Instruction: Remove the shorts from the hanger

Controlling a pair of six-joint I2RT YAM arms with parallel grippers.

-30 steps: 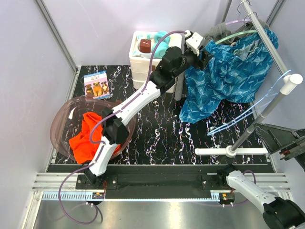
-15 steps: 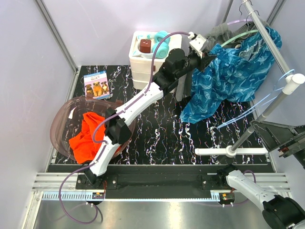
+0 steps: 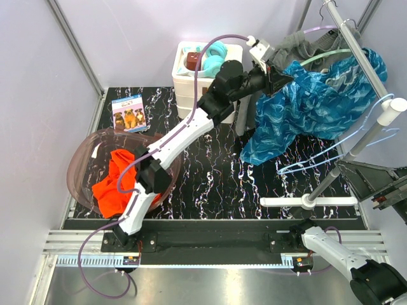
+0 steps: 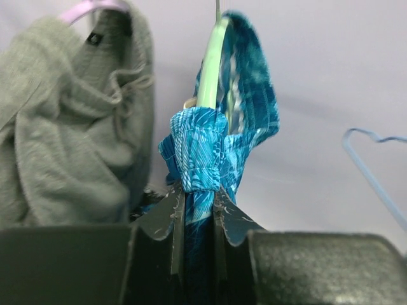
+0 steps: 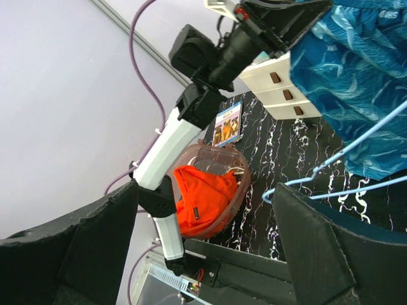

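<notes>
left gripper [image 4: 198, 190]: closed narrowly on 1 bunched fold of the blue shorts [image 4: 202, 149], hung on the green hanger [image 4: 210, 70], far right | right gripper [image 5: 203, 235]: spread wide, nothing held | risk: hanger may be dragged off the rail [image 3: 356, 54] if pulled sideways; pinch depth seems shallow, poorly seen, so fabric could be lost

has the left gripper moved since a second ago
Yes. In the top view the left gripper has shifted slightly right, away from the white drawer unit toward the rack rail, and has closed on the blue shorts.
</notes>
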